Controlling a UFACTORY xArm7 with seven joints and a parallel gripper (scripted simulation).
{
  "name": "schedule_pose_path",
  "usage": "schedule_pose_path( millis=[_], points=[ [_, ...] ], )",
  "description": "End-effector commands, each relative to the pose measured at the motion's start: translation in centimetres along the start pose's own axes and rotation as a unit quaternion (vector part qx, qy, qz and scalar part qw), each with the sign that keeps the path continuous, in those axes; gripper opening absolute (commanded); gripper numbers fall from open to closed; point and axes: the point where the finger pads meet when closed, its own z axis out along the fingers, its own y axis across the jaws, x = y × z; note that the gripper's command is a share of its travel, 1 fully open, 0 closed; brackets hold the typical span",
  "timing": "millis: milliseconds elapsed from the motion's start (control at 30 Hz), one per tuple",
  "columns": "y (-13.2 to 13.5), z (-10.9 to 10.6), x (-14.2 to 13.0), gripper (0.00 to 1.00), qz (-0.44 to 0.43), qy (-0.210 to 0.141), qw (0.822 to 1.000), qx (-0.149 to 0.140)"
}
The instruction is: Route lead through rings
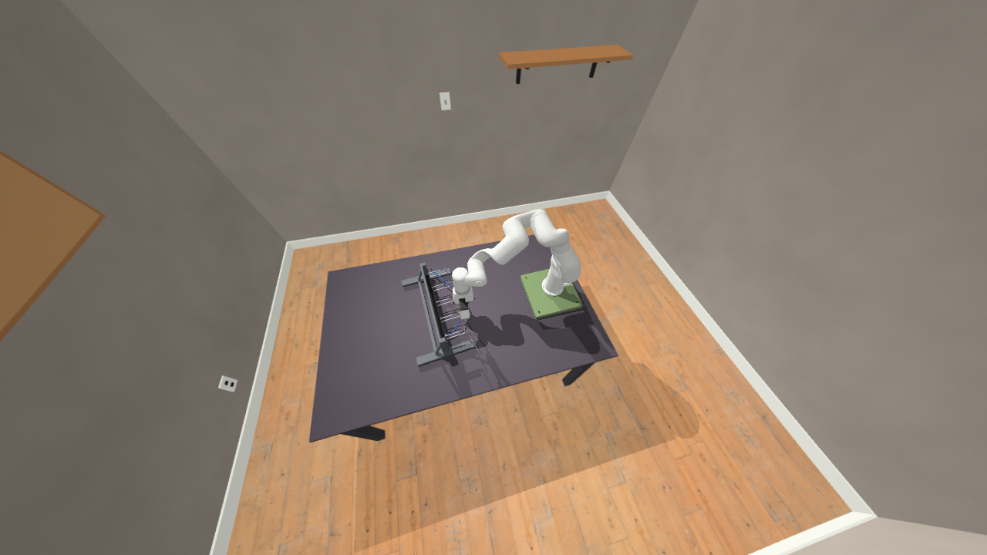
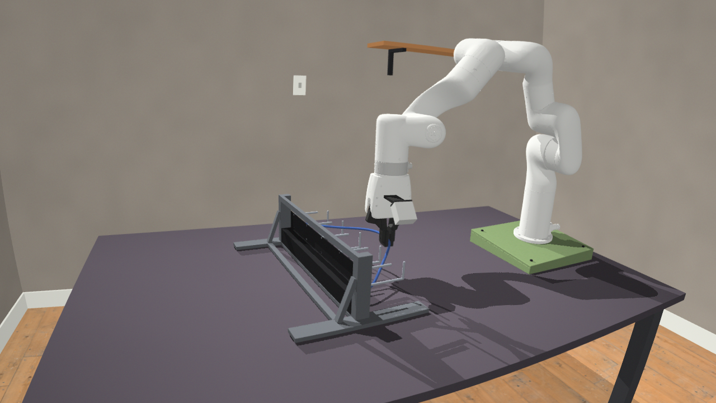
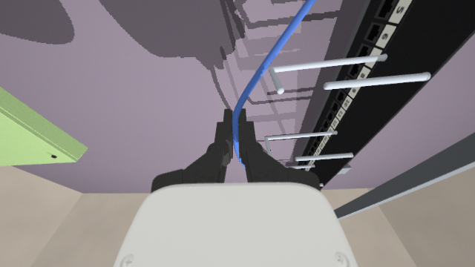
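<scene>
The blue lead (image 3: pixel 256 70) is pinched tight in the gripper (image 3: pixel 234 122), held just in front of the rings (image 3: pixel 326 64) on the rack (image 2: pixel 325 250). It should be lowered slowly through each top gap, without the rack being bumped.

- Grey-brown walls (image 1: pixel 345 103) all round, white skirting (image 1: pixel 441 222) at the base.
- Plank floor (image 1: pixel 552 449) in warm orange wood.
- Dark purple table (image 2: pixel 175 300) on black legs (image 2: pixel 633 350).
- Wooden shelf (image 1: pixel 565 56) on black brackets at 12 o'clock.
- Light switch (image 1: pixel 445 100) at 11 o'clock; socket (image 1: pixel 227 383) at 8 o'clock.
- Brown panel (image 1: pixel 34 234) at 9 o'clock.
</scene>
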Motion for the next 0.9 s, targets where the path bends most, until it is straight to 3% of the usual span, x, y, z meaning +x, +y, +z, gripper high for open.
schedule_pose_path(
  millis=[0, 433, 867],
  points=[
    [0.0, -1.3, -0.3, 0.0, 0.002, -0.001, 1.0, -0.001],
    [0.0, -3.0, -0.3, 0.0, 0.002, -0.001, 1.0, -0.001],
    [0.1, -3.3, -0.3, 0.0, 0.002, -0.001, 1.0, -0.001]
  ],
)
